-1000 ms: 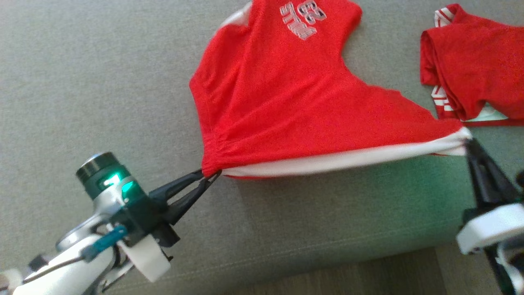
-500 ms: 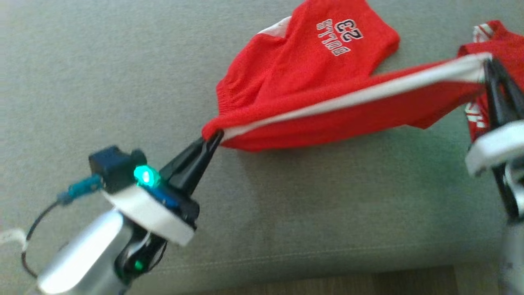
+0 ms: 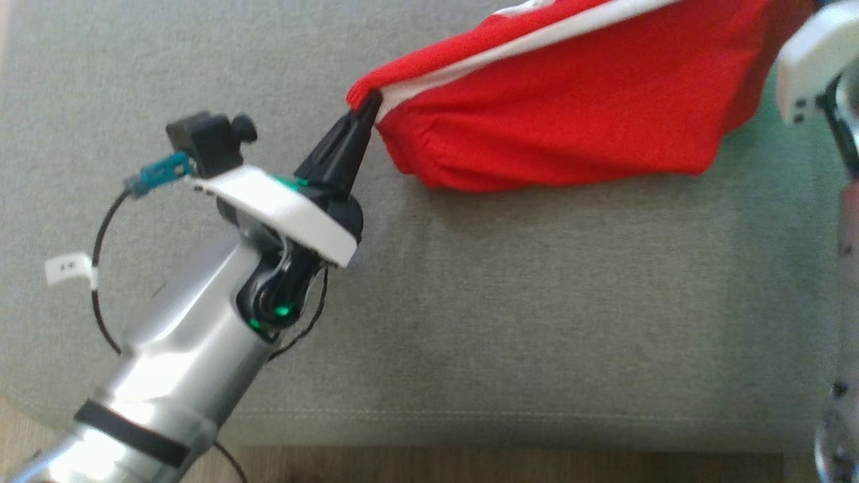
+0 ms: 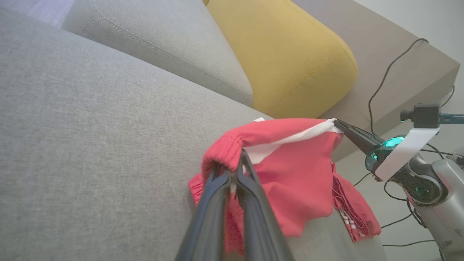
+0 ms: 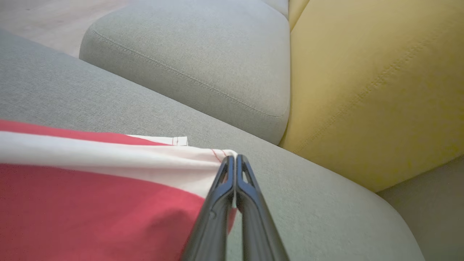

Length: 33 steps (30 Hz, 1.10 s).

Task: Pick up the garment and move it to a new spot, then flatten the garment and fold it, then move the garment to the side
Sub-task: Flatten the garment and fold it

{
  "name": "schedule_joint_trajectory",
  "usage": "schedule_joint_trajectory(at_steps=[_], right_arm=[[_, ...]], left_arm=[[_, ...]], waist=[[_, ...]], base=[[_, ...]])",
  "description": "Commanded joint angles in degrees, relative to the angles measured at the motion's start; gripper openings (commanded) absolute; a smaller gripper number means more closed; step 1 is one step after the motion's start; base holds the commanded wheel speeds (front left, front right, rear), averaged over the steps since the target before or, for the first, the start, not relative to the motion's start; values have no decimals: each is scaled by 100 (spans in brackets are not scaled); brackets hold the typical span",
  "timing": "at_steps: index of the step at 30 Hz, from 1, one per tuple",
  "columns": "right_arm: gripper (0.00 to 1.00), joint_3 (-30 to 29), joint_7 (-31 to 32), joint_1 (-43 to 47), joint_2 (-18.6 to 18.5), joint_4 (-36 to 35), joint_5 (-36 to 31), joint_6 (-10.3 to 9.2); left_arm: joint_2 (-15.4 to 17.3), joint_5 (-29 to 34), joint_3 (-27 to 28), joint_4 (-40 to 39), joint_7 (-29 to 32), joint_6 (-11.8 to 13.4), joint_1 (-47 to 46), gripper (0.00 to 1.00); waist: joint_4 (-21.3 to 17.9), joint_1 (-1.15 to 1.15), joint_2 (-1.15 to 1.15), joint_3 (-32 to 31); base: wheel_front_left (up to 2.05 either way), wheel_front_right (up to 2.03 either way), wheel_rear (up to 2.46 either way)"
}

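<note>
Two grippers, one garment strung between them! The left gripper has its two dark fingers pressed together on a bunched corner of the red knit garment with the white band. The right gripper is pinched tight on the white hem at the other end. The cloth hangs stretched above the grey fabric sofa seat. Its lower fold sags close to the cushion, and whether it touches I can't tell. A second red piece with white stripes lies on the seat just beyond. At the back sit one grey back cushion and, beside it, one mustard-yellow cushion. There is plenty of open grey seat to the left of and in front of the garment. The seat's seamed front edge runs along the bottom of the head view, with a strip of wooden floor below it.
</note>
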Motion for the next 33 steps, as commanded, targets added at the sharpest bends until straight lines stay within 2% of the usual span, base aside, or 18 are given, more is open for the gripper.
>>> schedule_joint_trajectory(at_steps=[1, 10, 13, 14, 15, 16, 20, 24, 26, 29, 30, 31, 33], right_arm=[[0, 124, -13, -285, -64, -51, -71, -3], [0, 560, -573, -1465, -75, 1621, -475, -3], [0, 542, -780, -1707, -28, 2127, -589, -3], [20, 482, -889, -1770, 7, 2242, -602, -3], [100, 403, -1008, -1818, 33, 2334, -633, -3], [100, 346, -1126, -1847, 63, 2416, -674, -3], [100, 22, -1441, -1818, 227, 2773, -513, -3], [100, -260, -1411, -1643, 337, 3178, -47, -3], [100, -316, -1338, -1532, 324, 3365, 147, -3], [100, -308, -1222, -1339, 302, 3671, 413, -3], [100, -294, -1171, -1284, 307, 3782, 524, -3], [100, -294, -1171, -1284, 307, 3782, 524, -3], [100, -266, -1083, -1195, 270, 3975, 715, -3]], left_arm=[[110, -69, 169, -57, -6, 1, -289, 0], [-5, -419, -304, 477, -66, 1, -869, 0], [-23, -482, -425, 624, -106, 1, -950, 0], [-28, -503, -446, 673, -120, 1, -966, 7], [-34, -517, -457, 721, -133, 0, -979, 44], [-50, -542, -440, 756, -146, 0, -974, 100], [-50, -492, -342, 812, -172, 0, -868, 100], [-25, -76, 170, 727, -176, 8, -502, 100], [-39, 376, 618, 573, -177, 144, -232, 100], [-109, 1345, 1295, 87, -177, 537, 321, 100], [-150, 1673, 1465, -117, -177, 649, 544, 100], [-150, 1673, 1465, -117, -177, 649, 544, 100], [-256, 2263, 1752, -528, -178, 842, 1010, 100]], waist=[[139, -1, 0, 163], [303, -1, 0, 415], [308, -1, 0, 440], [303, -1, 0, 440], [298, -1, 0, 434], [291, -1, 0, 421], [220, -1, 0, 278], [109, -1, 0, 35], [58, -1, 0, -88], [24, -1, 0, -271], [26, -1, 0, -320], [26, -1, 0, -320], [62, -1, 0, -403]], base=[[0, 0, 0], [0, 0, 0], [0, 0, 0], [0, 0, 0], [0, 0, 0], [0, 0, 0], [0, 0, 0], [0, 0, 0], [0, 0, 0], [0, 0, 0], [0, 0, 0], [0, 0, 0], [0, 0, 0]])
